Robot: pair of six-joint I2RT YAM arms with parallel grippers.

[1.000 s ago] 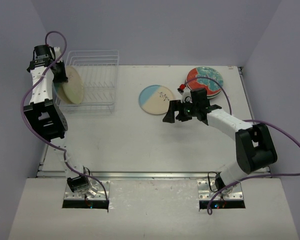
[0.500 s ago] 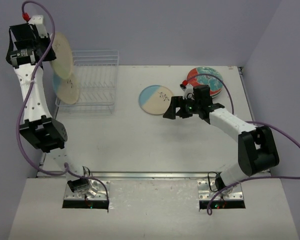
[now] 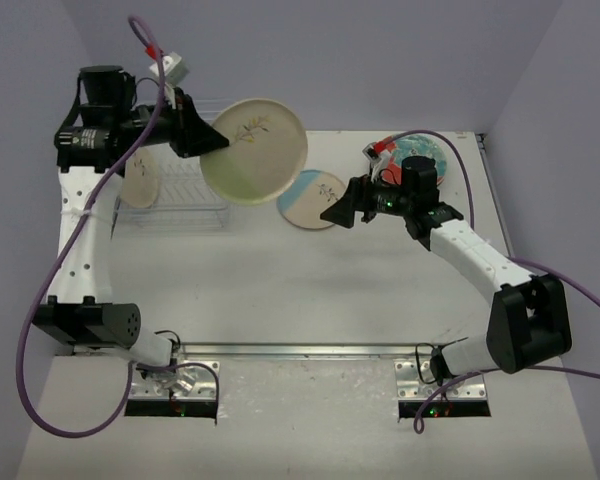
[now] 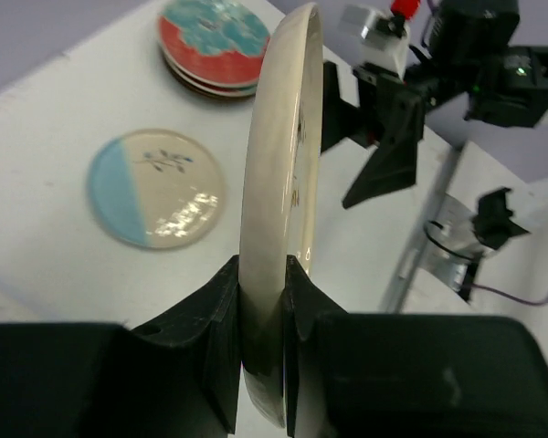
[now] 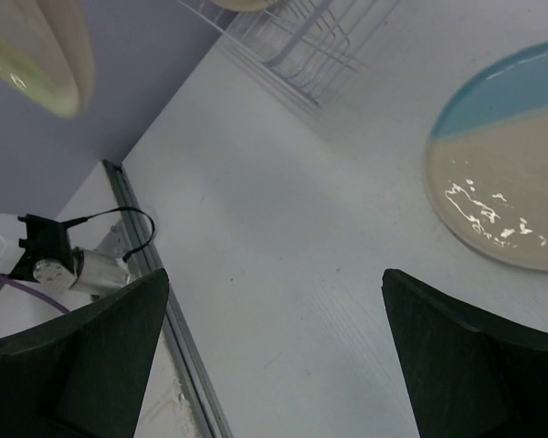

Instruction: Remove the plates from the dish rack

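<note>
My left gripper [image 3: 216,143] is shut on the rim of a cream plate [image 3: 255,150] with a leaf sprig, held in the air to the right of the dish rack [image 3: 195,185]. In the left wrist view this plate [image 4: 279,182] stands edge-on between the pads of my left gripper [image 4: 260,301]. Another cream plate [image 3: 140,186] stands in the rack's left end. A cream and pale blue plate [image 3: 318,200] lies flat mid-table. A red and teal stack [image 3: 425,158] lies at the back right. My right gripper [image 3: 350,212] hangs open and holds nothing beside the flat plate [image 5: 511,173].
Purple-grey walls close in the table on the left, back and right. The held plate overhangs the rack's right end and part of the flat plate. A metal rail [image 5: 146,274] runs along the table's near edge.
My left arm lifted the cream plate out of the rack and swung it right over the table, turning its face upward. My right gripper rose with little sideways movement, still open.
</note>
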